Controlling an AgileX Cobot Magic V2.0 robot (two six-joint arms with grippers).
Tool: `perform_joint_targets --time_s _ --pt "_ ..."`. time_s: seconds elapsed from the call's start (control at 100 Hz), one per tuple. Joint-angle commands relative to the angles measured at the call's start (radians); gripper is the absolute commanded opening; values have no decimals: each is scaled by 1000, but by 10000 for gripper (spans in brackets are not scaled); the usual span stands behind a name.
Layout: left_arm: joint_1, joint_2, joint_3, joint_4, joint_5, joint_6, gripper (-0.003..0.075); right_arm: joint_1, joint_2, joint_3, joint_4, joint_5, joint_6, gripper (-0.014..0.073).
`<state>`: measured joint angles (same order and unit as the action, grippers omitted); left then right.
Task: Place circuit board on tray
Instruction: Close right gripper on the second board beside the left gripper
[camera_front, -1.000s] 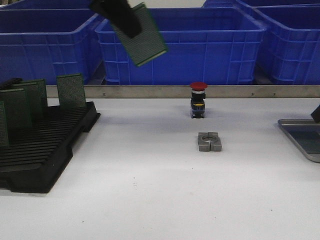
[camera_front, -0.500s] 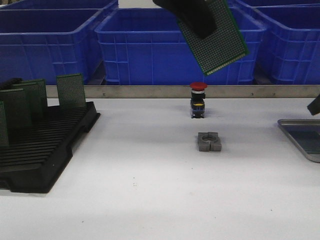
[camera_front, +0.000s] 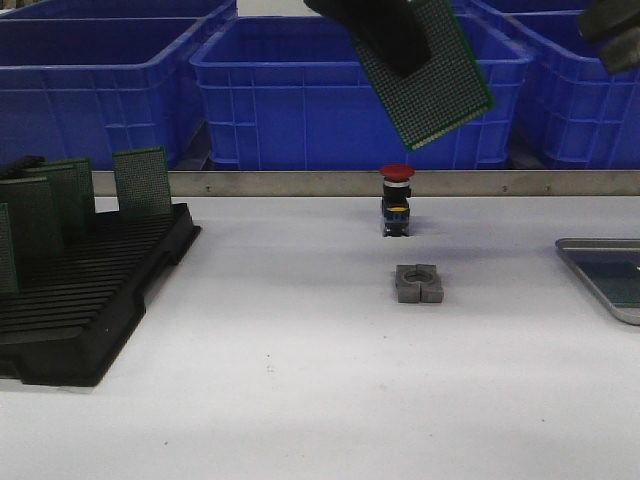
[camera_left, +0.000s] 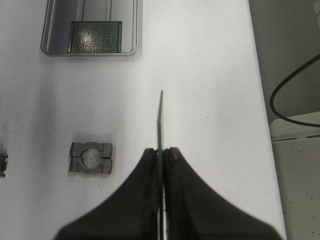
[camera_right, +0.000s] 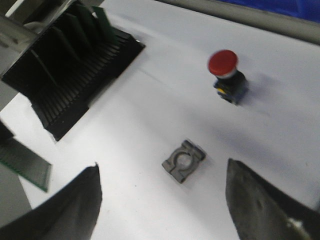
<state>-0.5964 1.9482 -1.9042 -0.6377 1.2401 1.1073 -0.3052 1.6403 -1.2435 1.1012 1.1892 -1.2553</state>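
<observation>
High over the middle of the table, my left gripper (camera_front: 395, 35) is shut on a green circuit board (camera_front: 430, 75) that hangs tilted. The left wrist view shows that board edge-on (camera_left: 160, 117), pinched between the closed fingers (camera_left: 150, 170). The silver-grey tray (camera_front: 578, 262) lies at the table's right edge. In the left wrist view the tray (camera_left: 90, 52) holds another green board (camera_left: 95, 36) lying flat. My right gripper (camera_front: 612, 30) is raised at the far right, above the tray. Its jaws stand wide apart with nothing between them (camera_right: 162, 166).
A black slotted rack (camera_front: 90, 290) with several upright boards stands at the left. A red push button (camera_front: 397, 200) and a grey metal clamp block (camera_front: 418, 284) sit mid-table. Blue crates (camera_front: 300, 100) line the back behind a metal rail (camera_front: 250, 183).
My left gripper carried the board rightwards from the upper left to above the table's middle, then stayed nearly still. My right gripper rose from beside the tray to the upper right.
</observation>
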Motion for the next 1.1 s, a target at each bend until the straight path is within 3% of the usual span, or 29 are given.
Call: perform_joint_targets --time_s 0.0,0.22,0.49,1.09 --pt "-7 -56 -26 -54 36 -16 -18 32 -97 -22 63 139 -72 541" --pt "-7 -56 -26 -54 36 -16 -18 129 -150 -19 16 139 -176 541" --pt "-7 -56 -26 -56 36 -16 -18 243 -150 -19 -71 137 -212 541" --pt "-7 -56 -26 -60 36 -17 -18 287 -147 29 -28 69 -212 541"
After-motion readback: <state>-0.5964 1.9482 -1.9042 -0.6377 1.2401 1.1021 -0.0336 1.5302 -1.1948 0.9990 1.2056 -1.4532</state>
